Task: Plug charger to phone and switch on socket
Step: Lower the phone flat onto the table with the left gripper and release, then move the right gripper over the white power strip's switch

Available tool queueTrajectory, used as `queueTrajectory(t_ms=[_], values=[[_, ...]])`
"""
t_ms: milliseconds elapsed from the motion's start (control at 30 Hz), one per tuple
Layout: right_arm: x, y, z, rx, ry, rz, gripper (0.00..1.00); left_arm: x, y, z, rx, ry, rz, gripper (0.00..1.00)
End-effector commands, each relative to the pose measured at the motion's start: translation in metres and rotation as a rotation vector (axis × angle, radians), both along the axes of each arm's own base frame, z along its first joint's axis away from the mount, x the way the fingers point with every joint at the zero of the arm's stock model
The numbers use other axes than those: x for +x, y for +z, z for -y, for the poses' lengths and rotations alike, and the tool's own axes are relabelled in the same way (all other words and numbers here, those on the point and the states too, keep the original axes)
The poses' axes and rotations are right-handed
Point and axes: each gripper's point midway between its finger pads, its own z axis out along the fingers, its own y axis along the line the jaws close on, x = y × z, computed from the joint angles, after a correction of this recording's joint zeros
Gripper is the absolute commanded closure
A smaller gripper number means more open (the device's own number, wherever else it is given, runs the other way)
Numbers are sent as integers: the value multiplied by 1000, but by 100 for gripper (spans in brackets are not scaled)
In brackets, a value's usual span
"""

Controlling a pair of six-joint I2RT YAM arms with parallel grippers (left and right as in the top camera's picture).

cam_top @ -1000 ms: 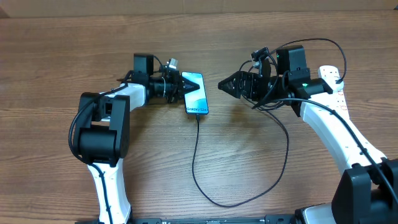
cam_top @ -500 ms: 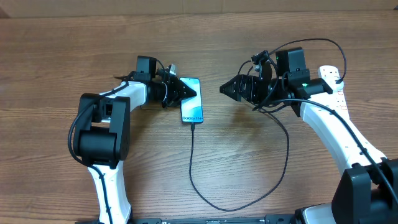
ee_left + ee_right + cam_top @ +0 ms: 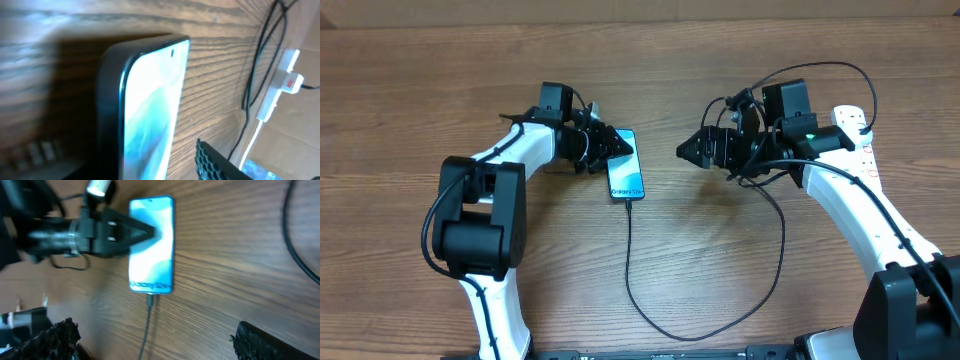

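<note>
The phone [image 3: 626, 166] lies on the wood table with its light-blue screen up. It also shows in the right wrist view [image 3: 151, 245] and close up in the left wrist view [image 3: 150, 100]. The charger cable [image 3: 629, 262] is plugged into the phone's near end, loops down and runs right toward the white socket [image 3: 861, 140]. Its plug is at the socket, right of the right arm. My left gripper [image 3: 607, 148] is at the phone's upper left edge, with the phone between its fingers [image 3: 145, 165] and a gap at one finger. My right gripper [image 3: 686, 150] is open and empty, right of the phone [image 3: 152, 335].
The socket with a red switch shows far off in the left wrist view [image 3: 280, 84], with its thick white cord below it. The black cable's loop [image 3: 720, 325] lies near the table's front edge. A cardboard wall [image 3: 640, 8] runs along the back.
The phone has slid left and toward the front and turned slightly, together with my left gripper. My right gripper has drawn back a little to the right.
</note>
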Motion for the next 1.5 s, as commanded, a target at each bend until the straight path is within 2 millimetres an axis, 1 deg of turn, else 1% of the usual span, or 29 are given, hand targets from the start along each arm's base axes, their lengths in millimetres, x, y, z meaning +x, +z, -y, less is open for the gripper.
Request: queueTrajectory(t_ms=[0, 67, 167, 233, 333, 367, 400, 433, 533, 633, 800, 967, 1033, 1100, 1133, 1167, 1200, 1233, 1267, 1300, 1467], values=[[3, 3, 11, -66, -34, 31, 0, -23, -62, -56, 306, 80, -142, 44], [2, 2, 14, -83, -42, 25, 0, -26, -62, -64, 349, 81, -164, 43], [2, 0, 22, -122, -71, 20, 0, -27, -56, -69, 386, 56, -177, 42], [2, -1, 34, -162, -128, 4, 0, -27, -51, -73, 415, 55, -194, 39], [3, 1, 62, -226, -244, -14, 0, -25, -40, -78, 449, 53, -211, 30], [4, 4, 71, -239, -276, -11, 0, -23, -36, -80, 455, 46, -209, 23], [4, 8, 80, -250, -310, -8, 0, -21, -31, -81, 459, 34, -204, 5], [4, 12, 91, -261, -351, -6, 0, -19, -26, -80, 461, 25, -201, 0], [5, 24, 127, -289, -478, 8, 1, -12, -8, -79, 461, 12, -195, 0], [3, 31, 173, -314, -646, -5, 0, -3, 11, -78, 460, 4, -176, 0], [-4, 31, 240, -315, -843, -41, 0, 12, 45, -70, 459, -34, -106, 0], [-24, 32, 319, -291, -1164, -96, 0, 24, 84, -57, 453, -75, -3, 0], [-29, 35, 344, -274, -1254, -83, 5, 27, 101, -51, 448, -89, 49, 0], [-30, 39, 365, -273, -1307, -51, 12, 27, 118, -43, 442, -96, 95, 0], [-29, 40, 373, -273, -1326, -36, 18, 26, 125, -39, 440, -104, 116, 0], [-29, 40, 381, -274, -1343, -24, 28, 26, 131, -35, 438, -115, 140, 0], [-29, 38, 387, -283, -1359, -21, 44, 24, 138, -30, 437, -131, 165, 0], [-28, 35, 394, -294, -1373, -22, 66, 22, 144, -25, 435, -143, 183, 0], [-26, 31, 397, -299, -1377, -26, 85, 20, 149, -21, 433, -156, 199, 0], [-24, 26, 399, -301, -1376, -34, 96, 17, 154, -17, 432, -169, 217, 0], [-11, -12, 406, -299, -1361, -100, 96, 10, 172, 1, 420, -205, 274, 0]])
